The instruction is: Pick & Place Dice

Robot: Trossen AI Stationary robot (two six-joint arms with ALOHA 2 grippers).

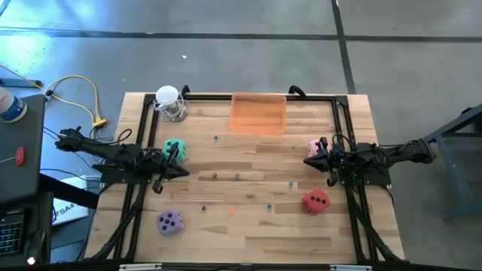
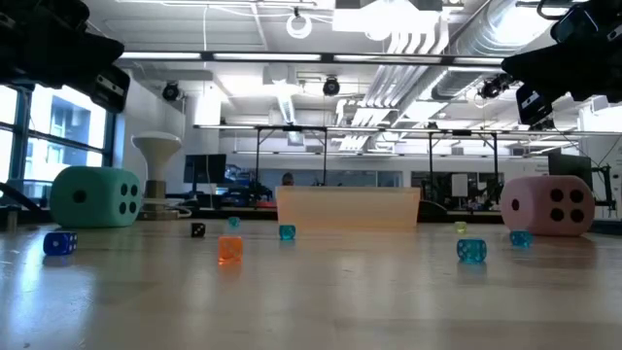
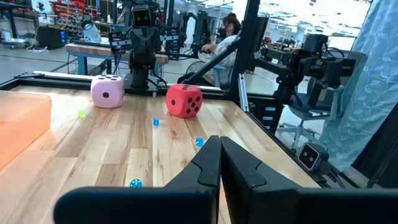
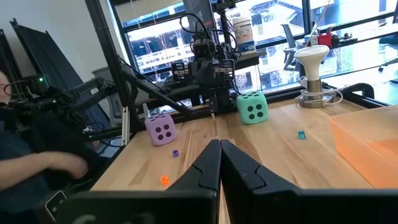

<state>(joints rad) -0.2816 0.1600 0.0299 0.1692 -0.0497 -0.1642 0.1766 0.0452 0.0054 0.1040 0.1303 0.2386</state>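
Four soft rounded-corner dice [image 1: 172, 148]; wood-plank table [image 1: 248, 233]

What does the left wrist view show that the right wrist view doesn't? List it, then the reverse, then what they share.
Only the left wrist view: the pink die, the red die, and a seated person beyond the table.

Only the right wrist view: the teal die, the purple die and the white stand.

Both: the wooden table, the orange tray, small dice, and that arm's own shut jaws in front.
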